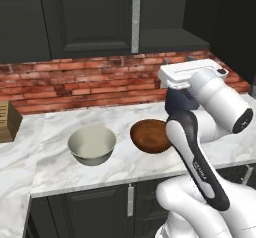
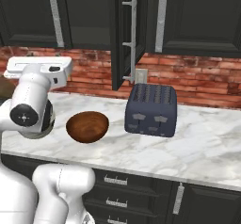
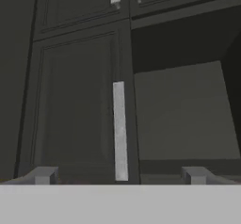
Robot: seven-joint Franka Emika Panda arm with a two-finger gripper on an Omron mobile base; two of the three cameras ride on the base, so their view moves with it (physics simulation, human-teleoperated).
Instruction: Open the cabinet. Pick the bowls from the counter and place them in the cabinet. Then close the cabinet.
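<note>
With one cabinet (image 3: 183,110) door swung open, the released end effector (image 3: 120,175) should go squarely to the handle of the still-shut left door, to open it.

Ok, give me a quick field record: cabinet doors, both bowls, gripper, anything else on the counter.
cabinet: left door shut, right door swung open, bare shelf inside
cream bowl: upright on the counter, empty
wooden bowl: on the counter beside the cream bowl, right of it in the left base view
gripper: open, holding nothing, facing the cabinet
toaster: dark blue, right of the wooden bowl
knife block: at the counter's left end
</note>
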